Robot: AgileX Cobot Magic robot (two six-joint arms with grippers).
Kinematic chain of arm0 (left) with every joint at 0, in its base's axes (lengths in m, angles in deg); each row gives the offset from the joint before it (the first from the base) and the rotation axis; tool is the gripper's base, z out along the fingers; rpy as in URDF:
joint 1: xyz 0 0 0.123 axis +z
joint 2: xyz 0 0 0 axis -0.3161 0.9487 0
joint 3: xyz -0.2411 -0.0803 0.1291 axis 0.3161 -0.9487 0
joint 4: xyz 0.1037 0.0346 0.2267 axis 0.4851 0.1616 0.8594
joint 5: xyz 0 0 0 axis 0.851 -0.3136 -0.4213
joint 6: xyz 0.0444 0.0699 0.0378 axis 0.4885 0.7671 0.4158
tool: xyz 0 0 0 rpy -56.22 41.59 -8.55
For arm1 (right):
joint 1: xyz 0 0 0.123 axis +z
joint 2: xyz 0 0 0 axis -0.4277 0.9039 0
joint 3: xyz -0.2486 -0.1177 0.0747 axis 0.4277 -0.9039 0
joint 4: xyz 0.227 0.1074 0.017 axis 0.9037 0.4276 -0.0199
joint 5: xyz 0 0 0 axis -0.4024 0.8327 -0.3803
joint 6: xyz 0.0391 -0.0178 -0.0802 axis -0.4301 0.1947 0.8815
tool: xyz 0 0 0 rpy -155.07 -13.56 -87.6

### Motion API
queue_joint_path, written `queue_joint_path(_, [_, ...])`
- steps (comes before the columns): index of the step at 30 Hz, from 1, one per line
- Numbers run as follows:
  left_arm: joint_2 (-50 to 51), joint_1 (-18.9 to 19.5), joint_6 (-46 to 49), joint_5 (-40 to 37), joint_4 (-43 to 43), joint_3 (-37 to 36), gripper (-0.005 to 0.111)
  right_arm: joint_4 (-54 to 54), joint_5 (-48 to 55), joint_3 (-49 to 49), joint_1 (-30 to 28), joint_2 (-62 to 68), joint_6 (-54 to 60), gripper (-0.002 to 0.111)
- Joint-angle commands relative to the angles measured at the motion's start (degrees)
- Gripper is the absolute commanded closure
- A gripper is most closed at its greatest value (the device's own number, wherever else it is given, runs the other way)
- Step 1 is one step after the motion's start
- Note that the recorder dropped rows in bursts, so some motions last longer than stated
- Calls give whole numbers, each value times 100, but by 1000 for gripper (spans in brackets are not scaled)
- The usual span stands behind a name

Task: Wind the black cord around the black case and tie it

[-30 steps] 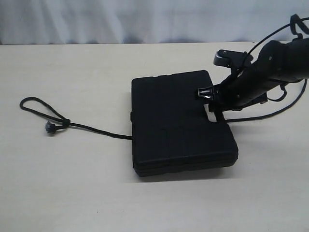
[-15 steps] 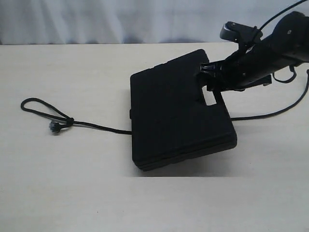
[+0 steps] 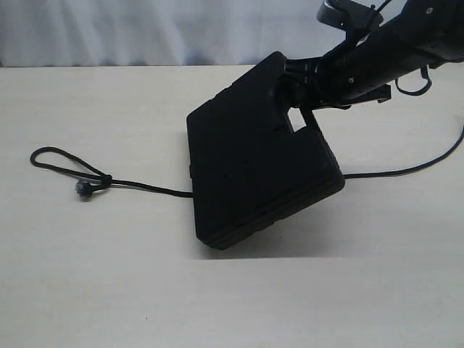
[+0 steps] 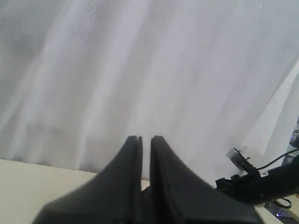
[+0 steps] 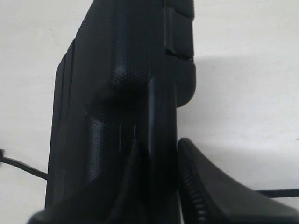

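The black case (image 3: 254, 163) is tilted up at its far right edge, its near left edge resting on the table. My right gripper (image 3: 299, 81) is shut on the handle bar of the black case (image 5: 117, 93), one finger through the handle slot. The black cord (image 3: 94, 176) lies on the table to the left, with a knotted loop and frayed tip, and runs under the case. A thin black line, cord or cable I cannot tell, comes out on the right (image 3: 406, 170). My left gripper (image 4: 145, 138) points at the white curtain, its jaws nearly touching and holding nothing.
A beige table (image 3: 109, 275) carries everything. A white curtain (image 3: 145, 29) hangs behind the far edge. In the left wrist view the right arm (image 4: 266, 182) shows low at the side.
The right gripper has lifted the handle side of the case higher, tilting it steeply; the case's low edge slid slightly left. The cord's loop stayed put.
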Motion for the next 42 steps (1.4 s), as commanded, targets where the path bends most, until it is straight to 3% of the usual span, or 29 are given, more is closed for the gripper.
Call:
queue_joint_path(1, [218,-45,2034,-517,-1750,343,82,228,-273,95,3,-124,-76,104])
queue_joint_path(4, [737,-45,3312,-917,-2852,524,74,228,-284,95,3,-124,-87,104])
queue_joint_path(7, [1507,-45,4353,-1532,-3384,730,67,228,-284,95,3,-124,-87,104])
queue_joint_path(12, [2839,-45,5552,-1793,-3796,950,62,228,-248,95,3,-124,-118,104])
queue_joint_path(18, [4434,-45,5907,-2653,-4096,1438,62,228,-248,95,3,-124,-118,104])
queue_joint_path(23, [5420,-146,7384,-3133,-4409,1569,62,228,-294,95,3,-124,-118,104])
queue_joint_path(27, [5922,-715,8540,-2815,-4644,1569,62,228,-298,99,3,-124,-118,104])
queue_joint_path(31, [6310,-1659,9338,-1685,-4642,1569,56,228,-308,99,3,-124,-118,104])
queue_joint_path(36, [6777,-2863,9540,293,-4800,1569,49,228,-308,99,3,-124,-118,104])
queue_joint_path(42, [7345,-3666,9580,900,-4789,1668,42,228,-308,99,3,-124,-207,104])
